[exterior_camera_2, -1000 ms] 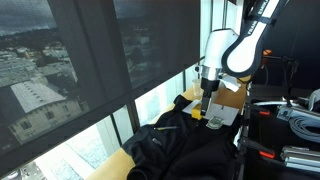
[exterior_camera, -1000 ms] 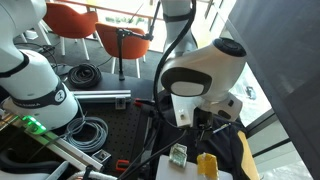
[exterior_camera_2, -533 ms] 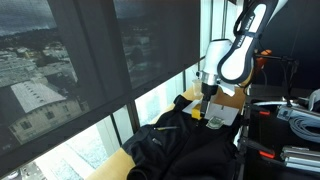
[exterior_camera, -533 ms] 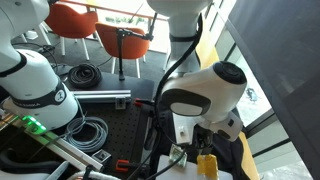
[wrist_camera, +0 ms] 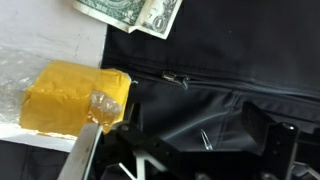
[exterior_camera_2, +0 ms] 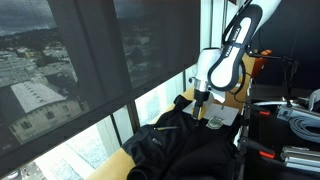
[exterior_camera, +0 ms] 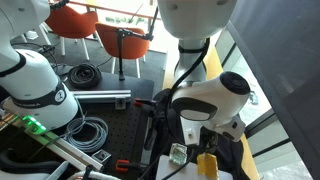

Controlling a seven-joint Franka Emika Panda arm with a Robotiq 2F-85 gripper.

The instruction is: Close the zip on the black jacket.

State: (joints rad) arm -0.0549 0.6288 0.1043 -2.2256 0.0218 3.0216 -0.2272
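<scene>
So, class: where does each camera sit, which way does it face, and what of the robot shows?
Exterior view: close beside the robot, facing orange plastic chairs; the white robot arm fills it.
Exterior view: farther off by the window, facing the rumpled black fabric jacket; the arm hangs above.
Wrist view: looks down at the jacket's thin dark zip, a yellow block and paper banknotes; open gripper at the bottom.
Shared: wrist and an exterior view both show the jacket.
</scene>
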